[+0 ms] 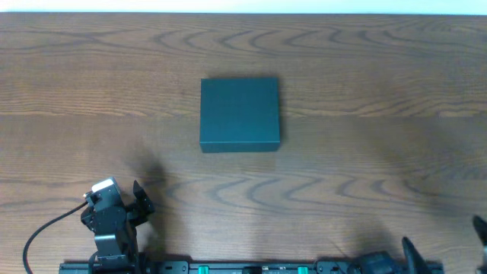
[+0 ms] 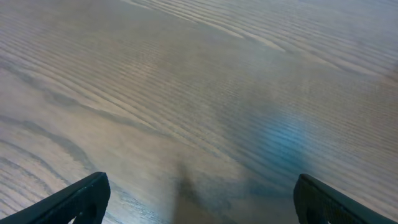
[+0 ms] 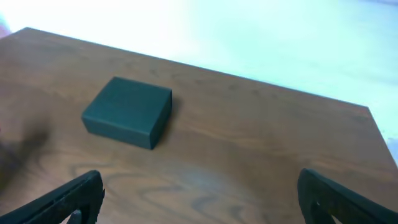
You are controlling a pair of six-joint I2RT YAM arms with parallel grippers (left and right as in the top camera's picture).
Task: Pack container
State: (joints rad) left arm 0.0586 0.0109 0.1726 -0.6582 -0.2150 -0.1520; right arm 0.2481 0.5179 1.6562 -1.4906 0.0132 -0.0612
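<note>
The left end effector (image 2: 202, 182) sits low at the near left of the wooden bench (image 1: 365, 167). Its two fingers are spread wide apart and hold nothing. Only bare wood shows between them. The container (image 1: 240, 113) is ahead of it and off to its right, well apart. It lies flat on the bench with its lid down. The right end effector (image 3: 200, 179) is at the near right edge. Its fingers are spread wide too, and they hold nothing. From there the container is ahead and to the left, well apart.
</note>
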